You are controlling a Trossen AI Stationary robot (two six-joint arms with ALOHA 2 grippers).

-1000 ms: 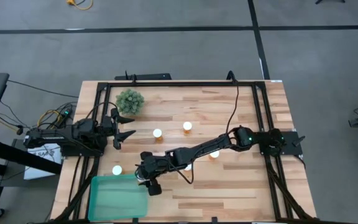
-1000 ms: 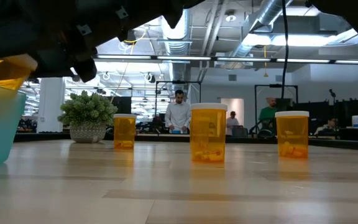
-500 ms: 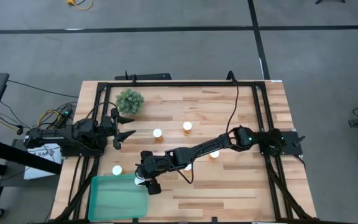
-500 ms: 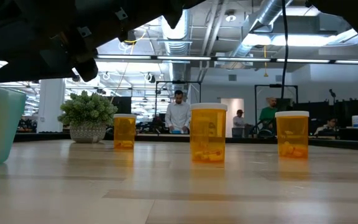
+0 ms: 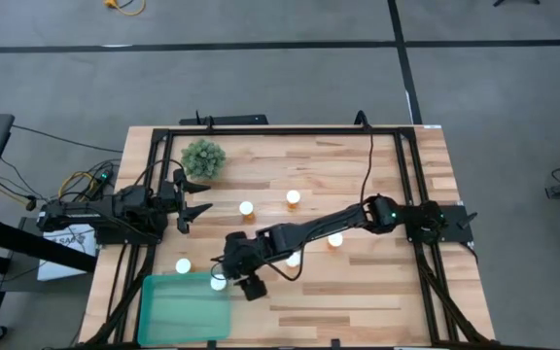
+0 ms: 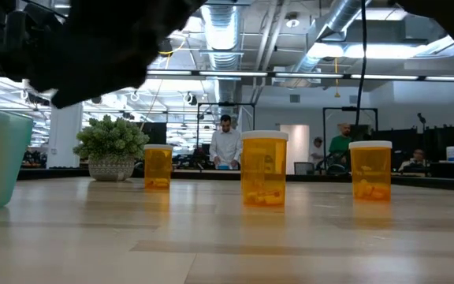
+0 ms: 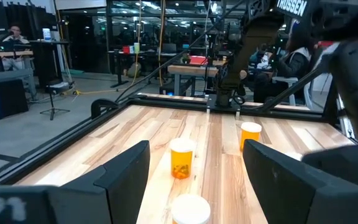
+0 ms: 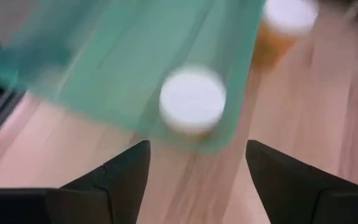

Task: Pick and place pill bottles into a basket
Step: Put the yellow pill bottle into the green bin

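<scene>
— Looking from above, the right gripper hangs by the basket's near corner, where one pill bottle stands inside.

— Its wrist view shows the fingers parted, holding nothing, that white cap beyond them.

— And the left gripper?

— Spread wide, empty, beside the plant. The low view shows three bottles' amber sides.

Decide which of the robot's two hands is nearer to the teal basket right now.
Right. The right hand hovers open by the corner of the basket where a pill bottle stands. The left hand waits open farther up the table, near the plant.
</scene>
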